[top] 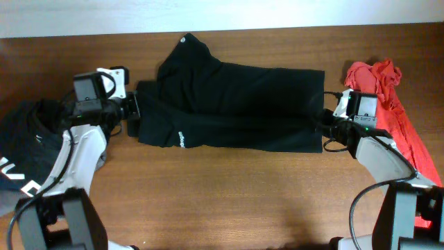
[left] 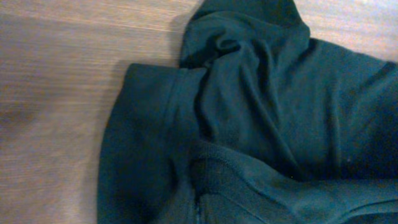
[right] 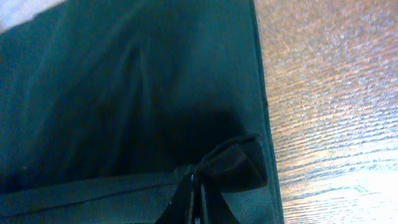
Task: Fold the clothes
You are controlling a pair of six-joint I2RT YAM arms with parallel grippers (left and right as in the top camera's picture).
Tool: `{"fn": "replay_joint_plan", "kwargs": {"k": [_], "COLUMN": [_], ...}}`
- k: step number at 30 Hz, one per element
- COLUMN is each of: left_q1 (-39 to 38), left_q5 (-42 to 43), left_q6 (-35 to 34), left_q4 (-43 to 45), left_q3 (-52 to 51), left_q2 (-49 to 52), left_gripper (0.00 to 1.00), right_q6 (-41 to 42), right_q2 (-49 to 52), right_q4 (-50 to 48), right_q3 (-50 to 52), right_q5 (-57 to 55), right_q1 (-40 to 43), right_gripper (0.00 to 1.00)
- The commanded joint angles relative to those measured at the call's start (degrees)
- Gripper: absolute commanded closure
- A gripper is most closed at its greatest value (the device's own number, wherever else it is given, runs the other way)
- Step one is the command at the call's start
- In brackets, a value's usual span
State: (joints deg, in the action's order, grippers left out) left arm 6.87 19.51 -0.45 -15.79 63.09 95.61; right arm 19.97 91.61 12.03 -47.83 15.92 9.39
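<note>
Two arms are reaching up from the bottom of the frame across the wooden table, one to each end of a long black garment that is lying flat across the middle. At centre right, the right gripper is pinching a bunched corner of the hem, fingers closed tight on it. At centre left, the left gripper is raised at the opposite edge with cloth covering its fingers, so their opening cannot be told. The fold looks to call for both ends rising level and travelling together, cloth taut, or the middle will be dragging. A small white mark is showing near the garment's lower edge, and a round white logo at its top. A dark garment at lower left and a red garment at upper right are waiting.
</note>
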Motion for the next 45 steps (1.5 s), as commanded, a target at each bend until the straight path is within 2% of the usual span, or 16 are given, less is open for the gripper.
{"fn": "replay_joint_plan", "kwargs": {"k": [1,3,4,5,6,10,13,18,21,26,27,31,33,37,45], "left_q1": [-0.9,-0.8,-0.6,-0.2,0.2,2.7,3.8,2.6,1.4,0.7,0.7,0.7,0.8,0.8,0.8], "left_q5": [-0.5,-2.1,-3.3,-4.4,-5.1,-5.6,-5.4,-3.9,-4.5,-6.0,-6.1,-6.1,-6.0,-6.0,-6.0], "left_q6": [0.7,0.7,0.7,0.7,0.7,0.7,0.9,7.5,11.3,11.3,11.3,11.3,11.3,11.3,11.3], "left_q4": [2.1,3.2,3.0,1.9,0.5,-7.1,-13.1,-19.5,-19.6,-18.1,-17.9,-17.4,-17.4,-17.3,-17.3], "left_q3": [0.8,0.9,1.1,1.5,1.8,2.6,2.6,2.6,2.6,2.6,2.6,2.6,2.6,3.1,4.0], "left_q2": [2.0,2.1,2.0,2.0,2.0,2.0,2.0,2.2,3.0,7.1,7.9,10.6,10.8,10.6,10.6], "left_gripper": [0.68,0.40,0.33,0.28,0.28,0.25,0.25,0.30,0.37,0.54,0.58,0.87,0.96,0.99,0.99], "right_q6": [0.4,0.5,0.5,0.4,0.4,0.2,0.2,0.2,-1.2,-3.2,-3.2,-3.2,-3.2,-3.2,-3.2], "right_q2": [1.0,1.0,1.0,1.0,1.0,1.0,1.0,1.0,1.0,1.0,1.0,1.0,1.0,1.6,6.1], "right_q4": [-0.5,-1.0,-1.5,-1.8,-1.8,1.5,6.1,13.8,16.4,18.1,18.5,18.6,18.6,18.2,18.6], "right_q3": [-0.8,-0.8,-0.8,-0.8,-0.8,-1.0,-1.0,-1.0,-1.0,-1.0,-1.0,-1.0,-1.0,-0.9,-0.7], "right_q5": [-1.6,-1.8,-1.7,-1.8,-1.8,-0.4,1.4,1.9,1.7,1.5,1.4,1.2,0.2,1.8,4.9], "right_q1": [0.1,0.3,0.4,0.8,1.1,3.3,5.5,8.5,8.8,8.6,8.6,8.6,8.6,8.3,5.9], "right_gripper": [0.96,0.95,0.90,0.77,0.66,0.53,0.50,0.50,0.50,0.50,0.50,0.50,0.50,0.51,0.65]}}
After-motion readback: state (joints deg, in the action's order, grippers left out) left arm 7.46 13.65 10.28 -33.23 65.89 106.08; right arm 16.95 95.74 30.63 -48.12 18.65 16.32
